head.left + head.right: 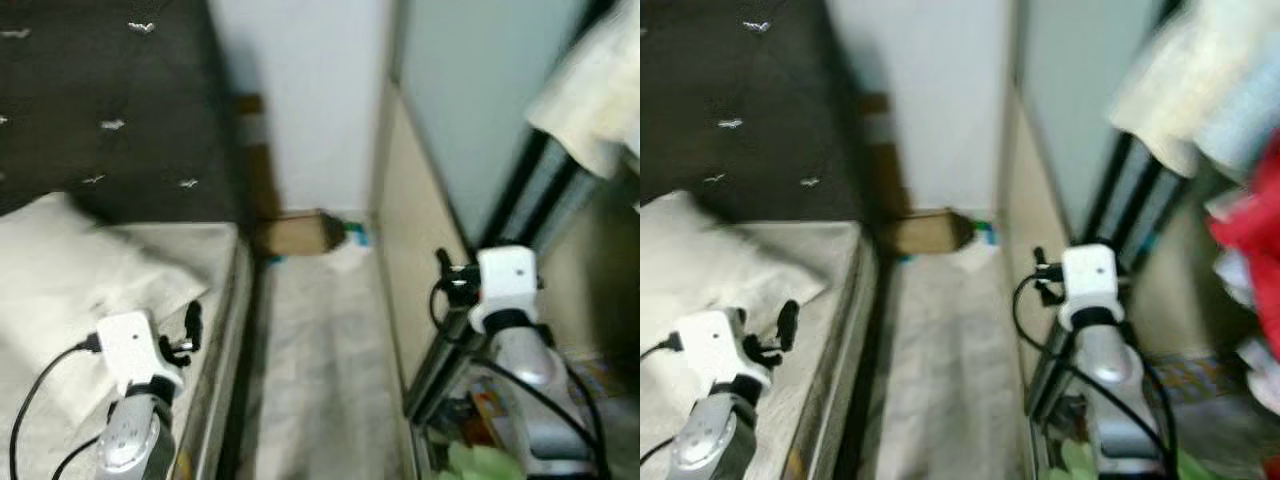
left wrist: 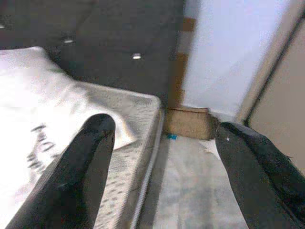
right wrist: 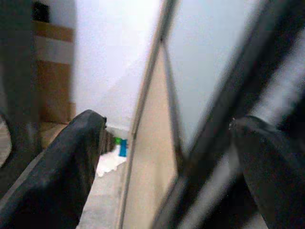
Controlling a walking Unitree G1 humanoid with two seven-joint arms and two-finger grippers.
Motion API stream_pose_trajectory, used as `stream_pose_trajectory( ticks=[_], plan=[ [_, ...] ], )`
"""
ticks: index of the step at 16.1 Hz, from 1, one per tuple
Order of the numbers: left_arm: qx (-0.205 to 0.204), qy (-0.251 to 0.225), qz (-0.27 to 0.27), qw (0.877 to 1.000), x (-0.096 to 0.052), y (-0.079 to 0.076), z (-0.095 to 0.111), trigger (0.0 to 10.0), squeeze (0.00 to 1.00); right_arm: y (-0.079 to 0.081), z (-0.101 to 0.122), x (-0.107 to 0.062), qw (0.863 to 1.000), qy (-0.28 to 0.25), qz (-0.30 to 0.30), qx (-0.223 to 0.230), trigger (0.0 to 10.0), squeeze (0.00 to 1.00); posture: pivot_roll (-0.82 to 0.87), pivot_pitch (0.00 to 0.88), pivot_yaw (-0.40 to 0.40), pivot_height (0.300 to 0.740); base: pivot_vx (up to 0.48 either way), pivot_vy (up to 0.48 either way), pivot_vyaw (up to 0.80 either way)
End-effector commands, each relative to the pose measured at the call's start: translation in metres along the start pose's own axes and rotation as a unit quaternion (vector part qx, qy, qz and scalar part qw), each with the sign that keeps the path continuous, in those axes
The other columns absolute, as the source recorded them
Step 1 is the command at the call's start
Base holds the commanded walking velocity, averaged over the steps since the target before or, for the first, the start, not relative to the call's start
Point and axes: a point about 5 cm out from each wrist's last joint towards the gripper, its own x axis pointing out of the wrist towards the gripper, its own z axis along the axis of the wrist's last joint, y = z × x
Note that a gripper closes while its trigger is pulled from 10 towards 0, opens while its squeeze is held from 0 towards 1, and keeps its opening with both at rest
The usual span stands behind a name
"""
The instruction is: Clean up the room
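Bedding comes first: the mattress [image 1: 215, 300] with its pale sheet lies along the robot's left, and the left gripper [image 2: 159, 157] hangs over the mattress's near corner, its two black fingers [image 2: 86, 162] spread wide with nothing between them. A white pillow [image 1: 70, 270] sits on the mattress just beyond that gripper, against the dark headboard [image 1: 110, 100].

On the other side of the mattress, across the narrow strip of pale floor [image 1: 320, 350], the right gripper [image 3: 167, 167] is raised beside a black-framed rack [image 1: 520, 190]; its fingers [image 3: 57, 167] also stand well apart and hold nothing. Light cloths [image 1: 1180, 90] and something red [image 1: 1250, 220] hang from the rack (the red item is too blurred to name).

Farther along the floor strip, past the mattress's far corner, a brown cardboard box [image 1: 295, 233] rests against the white wall [image 1: 310, 100]. Just beside the box, on the side away from the mattress, lie a crumpled white scrap [image 1: 348, 258] and a small green and blue object [image 3: 119, 145], both on the floor in the corner where the wall meets a beige panel [image 1: 410, 220]. A small blue bit [image 2: 171, 137] lies on the floor between the box and the mattress.
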Motion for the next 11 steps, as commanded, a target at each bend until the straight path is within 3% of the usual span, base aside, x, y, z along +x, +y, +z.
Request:
stream_pose_trajectory(
  ticks=[1, 11],
  plan=[
    [0.008, -0.006, 0.004, 1.000, 0.0007, 0.0035, 0.0050, 10.0, 0.00, 0.0063, 0.0055, 0.0009, 1.000, -0.010, 0.016, 0.006, 10.0, 0.00, 0.00, 0.047, -0.027, 0.740, 0.000, 0.000, 0.80],
    [0.007, -0.004, 0.000, 1.000, 0.0013, 0.0001, 0.0054, 10.0, 0.00, 0.0099, 0.0097, 0.0013, 0.999, -0.020, 0.040, 0.016, 10.0, 0.00, -0.01, 0.049, -0.031, 0.740, 0.000, 0.000, 0.80]
  ],
)
